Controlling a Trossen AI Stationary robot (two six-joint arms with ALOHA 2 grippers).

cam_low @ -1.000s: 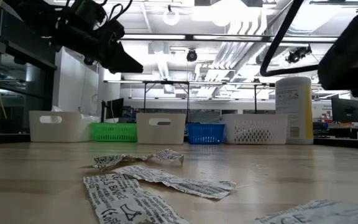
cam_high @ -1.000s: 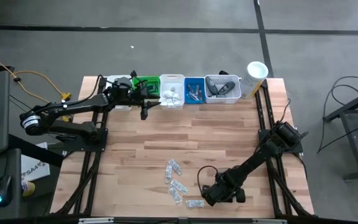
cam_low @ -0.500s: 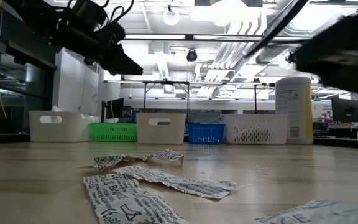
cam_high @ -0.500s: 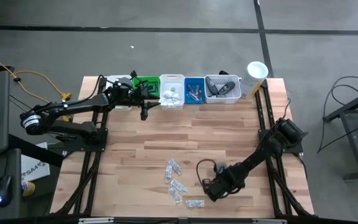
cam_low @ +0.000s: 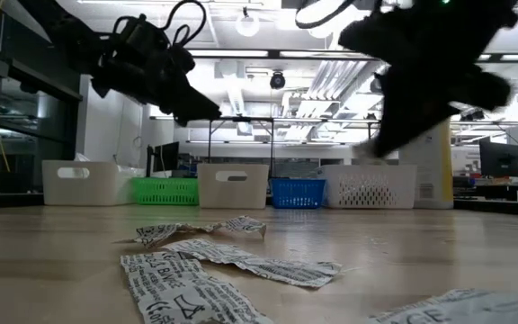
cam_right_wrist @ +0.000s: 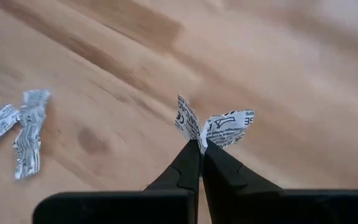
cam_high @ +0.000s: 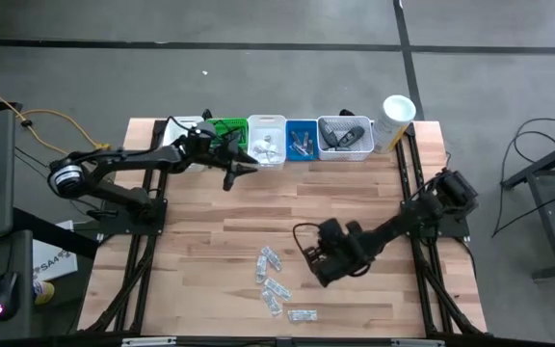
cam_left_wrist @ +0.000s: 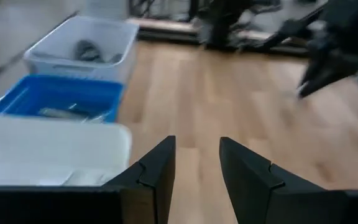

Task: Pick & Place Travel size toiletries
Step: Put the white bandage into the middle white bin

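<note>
Several white printed sachets (cam_high: 276, 287) lie flat on the wood near the table's front edge; the low view shows them close up (cam_low: 230, 263). My right gripper (cam_right_wrist: 201, 144) hangs above the table to the right of them (cam_high: 318, 268), shut on one more sachet (cam_right_wrist: 219, 127). My left gripper (cam_left_wrist: 197, 155) is open and holds nothing. It hovers by the row of bins at the far edge (cam_high: 244, 171), just in front of the white bin (cam_left_wrist: 48, 146). My right gripper pinches the sachet at its creased middle (cam_right_wrist: 202, 140) between the two fingertips. The sachet's two halves spread out past the tips like a V. The fingers slant down from above. The sachet is lifted clear of the table.
Along the far edge stand a green bin (cam_high: 224, 130), a white bin with sachets (cam_high: 266, 145), a blue bin (cam_high: 303, 142), a white lattice bin with dark items (cam_high: 345, 137) and a tall white canister (cam_high: 396, 116). Bare wood lies between the bins and the sachets.
My right gripper has risen from near the front edge, gone toward the far edge and turned about its wrist. My left gripper has moved a little toward the table's right and sunk, tipping downward.
</note>
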